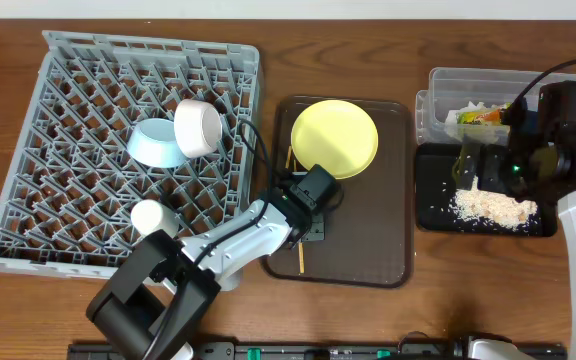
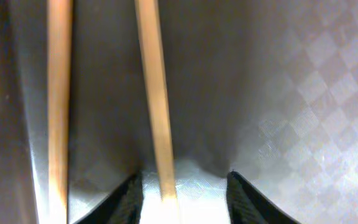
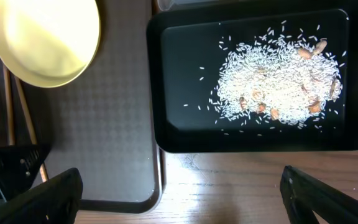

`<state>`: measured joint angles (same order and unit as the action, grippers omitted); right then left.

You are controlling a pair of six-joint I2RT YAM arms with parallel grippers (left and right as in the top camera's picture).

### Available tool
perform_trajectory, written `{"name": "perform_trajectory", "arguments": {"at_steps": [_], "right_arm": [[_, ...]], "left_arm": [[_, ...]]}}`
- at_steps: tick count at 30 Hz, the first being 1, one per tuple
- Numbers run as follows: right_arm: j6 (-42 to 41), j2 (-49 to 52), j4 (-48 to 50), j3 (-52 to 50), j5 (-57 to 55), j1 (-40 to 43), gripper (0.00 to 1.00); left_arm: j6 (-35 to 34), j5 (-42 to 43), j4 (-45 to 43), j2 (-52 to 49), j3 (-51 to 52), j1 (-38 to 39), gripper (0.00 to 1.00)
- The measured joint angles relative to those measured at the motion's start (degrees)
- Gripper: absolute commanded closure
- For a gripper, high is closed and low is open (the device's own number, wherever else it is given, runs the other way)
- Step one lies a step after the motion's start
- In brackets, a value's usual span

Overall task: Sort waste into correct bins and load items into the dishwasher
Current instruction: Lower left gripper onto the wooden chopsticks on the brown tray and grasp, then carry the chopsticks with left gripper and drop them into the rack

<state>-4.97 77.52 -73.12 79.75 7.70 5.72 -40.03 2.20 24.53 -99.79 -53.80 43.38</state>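
Observation:
Two wooden chopsticks [image 2: 157,106] lie on the brown serving tray [image 1: 368,240]; one end shows in the overhead view [image 1: 300,262]. My left gripper [image 1: 306,222] is low over them. It is open [image 2: 182,199], with one chopstick between the fingers and a gap on each side. The yellow plate [image 1: 335,138] lies at the tray's far end. The blue bowl [image 1: 154,143] and white bowl [image 1: 199,127] sit in the grey dish rack [image 1: 88,90]. The rice scraps [image 1: 493,208] lie in the black tray [image 1: 433,200]. The wrapper [image 1: 483,114] is in the clear tub [image 1: 448,85]. My right gripper [image 3: 182,193] is wide open and empty above the black tray.
The right wrist view shows the black tray [image 3: 179,124], the rice [image 3: 272,68], the plate [image 3: 42,37] and the brown tray's corner [image 3: 104,137], with bare wood table below. A white round object [image 1: 151,217] shows at the rack's near edge.

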Motion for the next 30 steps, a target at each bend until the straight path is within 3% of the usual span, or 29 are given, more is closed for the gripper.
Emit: {"name": "perform_trajectory", "arguments": {"at_steps": [14,30], "right_arm": [[0.0,0.0,-0.6,0.0,0.0,0.0,0.01],[0.0,0.0,-1.0,0.0,1.1,0.0,0.01]], "left_arm": [[-2.1,-0.7,-0.2,-0.3,0.0,0.2,0.88],[-5.6,-2.2,-0.1,-0.3,0.0,0.6,0.94]]}}
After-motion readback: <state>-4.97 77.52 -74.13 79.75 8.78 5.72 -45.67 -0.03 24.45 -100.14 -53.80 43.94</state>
